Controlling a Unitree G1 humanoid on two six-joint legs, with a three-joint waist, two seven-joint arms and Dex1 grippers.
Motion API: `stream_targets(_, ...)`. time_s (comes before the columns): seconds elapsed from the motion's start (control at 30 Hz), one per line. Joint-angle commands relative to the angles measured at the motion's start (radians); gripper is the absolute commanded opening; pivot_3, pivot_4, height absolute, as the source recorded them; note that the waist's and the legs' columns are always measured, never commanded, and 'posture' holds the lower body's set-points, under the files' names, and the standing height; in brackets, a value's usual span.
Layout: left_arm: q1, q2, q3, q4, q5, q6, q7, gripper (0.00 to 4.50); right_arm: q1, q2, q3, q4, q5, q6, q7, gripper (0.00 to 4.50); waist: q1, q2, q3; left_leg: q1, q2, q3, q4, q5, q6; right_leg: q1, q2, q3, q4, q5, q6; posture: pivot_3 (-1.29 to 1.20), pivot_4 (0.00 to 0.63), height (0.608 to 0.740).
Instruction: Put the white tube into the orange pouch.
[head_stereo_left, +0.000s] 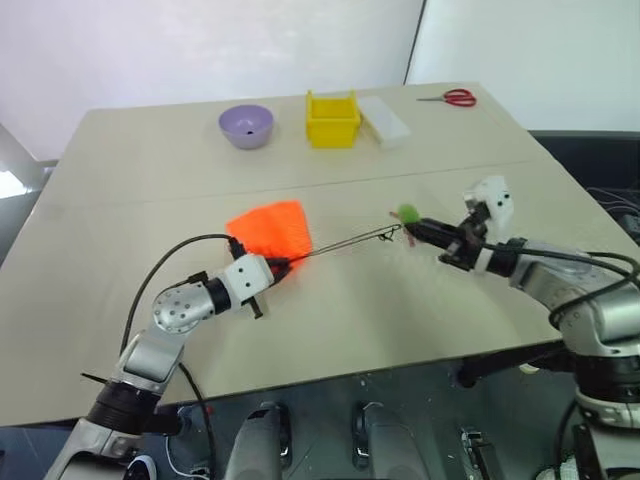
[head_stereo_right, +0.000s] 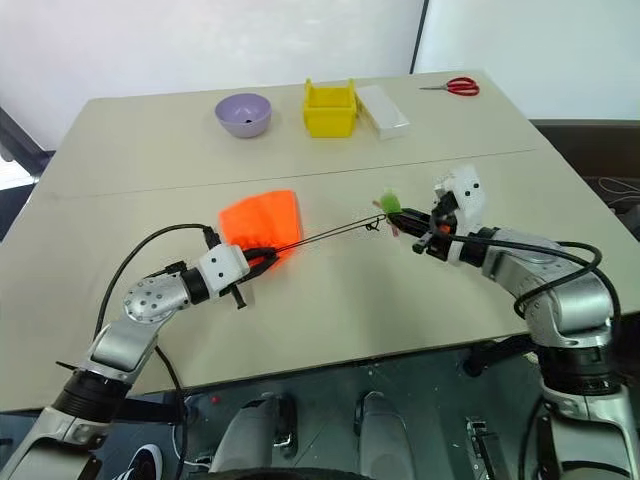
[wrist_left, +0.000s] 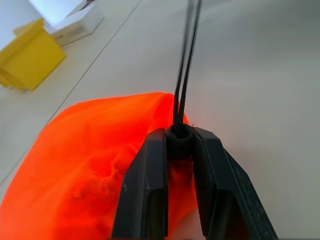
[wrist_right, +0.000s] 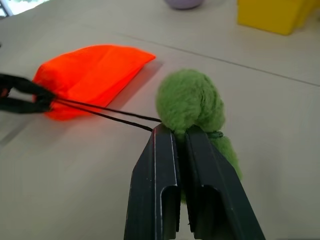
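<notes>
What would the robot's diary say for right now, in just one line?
left gripper: shut on cord stopper | right gripper: shut on green pom-pom | cord: taut between | orange pouch: on table

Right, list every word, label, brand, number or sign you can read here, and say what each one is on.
None can be read.
Long clear-white rectangular plastic box: faint grey marks on its side, too blurred to read.
Flat bright orange fabric pouch, square yellow plastic bin, round lilac bowl, red-handled scissors: no print visible.
</notes>
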Motion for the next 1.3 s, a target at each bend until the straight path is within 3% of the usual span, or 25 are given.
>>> stream_targets(0.03,-0.009,-0.035,0.069,-0.003,-0.150,0.049,-0.051,1.25,0.018,-0.001,0.065,-0.023,-0.042,-0.023,0.025,0.73,0.000,0.000,0.000,0.000,0.001,-0.001,0.000,0.000,0.000,0.000,0.000,-0.001,-0.001,0.000,0.000,0.00,0.150,0.740)
stream_targets(0.1,-0.018,-0.041,0.084,-0.006,-0.155,0.051,-0.048,2.10,0.020,0.011,0.083,-0.016,-0.066,-0.034,0.020,1.53,0.002,0.000,0.000,0.000,0.001,-0.001,0.000,0.000,0.000,0.000,0.000,-0.001,-0.002,0.000,-0.001,0.00,0.150,0.740)
stream_targets(0.23,0.009,-0.037,0.131,-0.063,-0.286,0.195,-0.088,4.23,-0.003,0.048,0.070,0.007,-0.076,-0.039,-0.011,3.64,0.003,0.000,0.000,-0.001,0.000,0.001,0.000,0.000,0.000,0.000,-0.001,-0.001,-0.002,0.001,-0.001,0.00,0.150,0.740)
stream_targets(0.27,0.021,-0.026,0.144,-0.085,-0.317,0.228,-0.105,4.50,-0.003,0.042,0.068,0.012,-0.087,-0.048,-0.010,4.18,0.003,0.000,0.000,-0.001,0.000,0.001,0.000,0.000,0.000,0.000,-0.001,-0.001,-0.002,0.001,-0.001,0.00,0.150,0.740)
stream_targets(0.3,0.032,-0.015,0.163,-0.108,-0.343,0.249,-0.116,4.50,-0.002,0.032,0.070,0.019,-0.108,-0.067,-0.008,4.45,0.004,0.000,0.000,-0.001,0.000,0.001,0.000,0.000,0.000,-0.001,-0.001,-0.001,-0.002,0.000,0.000,0.00,0.150,0.740)
stream_targets(0.4,0.053,0.030,0.237,-0.167,-0.435,0.318,-0.146,4.50,0.018,-0.010,0.070,0.038,-0.164,-0.129,0.015,4.45,0.007,0.000,0.000,-0.004,-0.001,0.002,0.000,0.001,0.002,-0.003,-0.002,-0.001,-0.002,0.000,0.000,0.00,0.150,0.740)
stream_targets(0.6,0.071,0.101,0.438,-0.196,-0.607,0.473,-0.119,4.50,0.112,-0.043,-0.027,-0.030,-0.128,-0.230,0.098,4.45,0.020,0.000,0.000,-0.005,-0.002,0.001,0.001,0.001,0.003,-0.004,-0.001,-0.002,-0.001,0.000,0.000,0.00,0.150,0.740)
stream_targets(0.9,0.309,0.224,0.588,0.011,-0.454,0.336,-0.151,4.50,0.411,-0.092,-0.212,-0.020,-0.161,-0.430,0.211,4.45,0.026,0.000,0.000,-0.004,-0.001,0.002,0.000,-0.001,-0.001,-0.004,-0.002,-0.002,-0.004,-0.001,0.001,0.00,0.150,0.740)
stream_targets(1.0,0.330,0.218,0.619,0.075,-0.455,0.300,-0.166,4.50,0.419,-0.073,-0.248,0.045,-0.157,-0.477,0.214,4.45,0.024,0.006,-0.002,-0.007,0.007,0.000,-0.004,-0.001,-0.002,-0.003,0.005,-0.006,-0.025,0.008,-0.004,0.00,0.150,0.740)
stream_targets(1.07,0.336,0.214,0.619,0.086,-0.451,0.281,-0.177,4.50,0.420,-0.071,-0.253,0.051,-0.142,-0.478,0.223,4.45,0.024,0.008,-0.004,-0.020,0.021,0.000,-0.006,-0.001,-0.002,0.001,0.015,-0.009,-0.046,0.024,-0.011,0.00,0.150,0.740)
stream_targets(1.17,0.344,0.205,0.620,0.077,-0.455,0.282,-0.171,4.50,0.427,-0.079,-0.250,0.084,-0.166,-0.504,0.232,4.45,0.029,0.001,-0.008,-0.018,0.018,0.022,-0.007,-0.001,-0.002,-0.017,0.004,0.005,-0.016,0.021,-0.008,0.00,0.150,0.740)
stream_targets(1.3,0.337,0.200,0.632,0.099,-0.451,0.269,-0.153,4.50,0.440,-0.091,-0.241,0.125,-0.199,-0.546,0.250,4.45,0.027,0.005,-0.008,-0.008,0.015,0.024,-0.017,-0.001,-0.003,-0.018,0.008,-0.002,-0.031,0.021,-0.007,0.00,0.150,0.740)
